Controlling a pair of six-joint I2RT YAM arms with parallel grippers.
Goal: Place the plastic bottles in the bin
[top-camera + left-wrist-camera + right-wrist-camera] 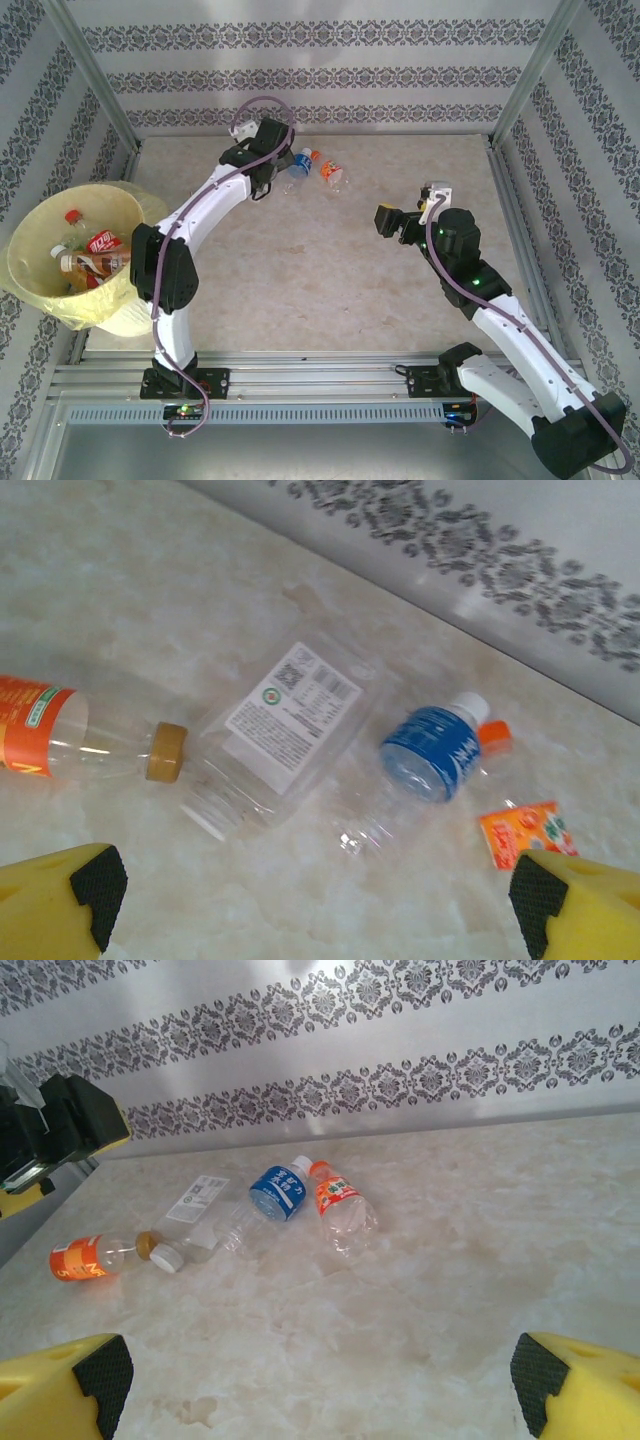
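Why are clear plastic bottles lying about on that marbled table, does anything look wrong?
Nothing looks spilled or broken. Four lie tipped on their sides near the patterned back wall: a tan-capped clear plastic bottle, a white-labelled bottle, a blue-labelled bottle and an orange-capped bottle. Others lie jumbled in the round pale-yellow bin.

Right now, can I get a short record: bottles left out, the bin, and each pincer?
bottles on table: four, lying along its far edge
which: orange-label bottle, white-label bottle, blue-label bottle, orange-cap bottle
bin: at the left side, holds several bottles
left pincer: open, empty, above the white-label bottle
right pincer: open, empty, mid-table
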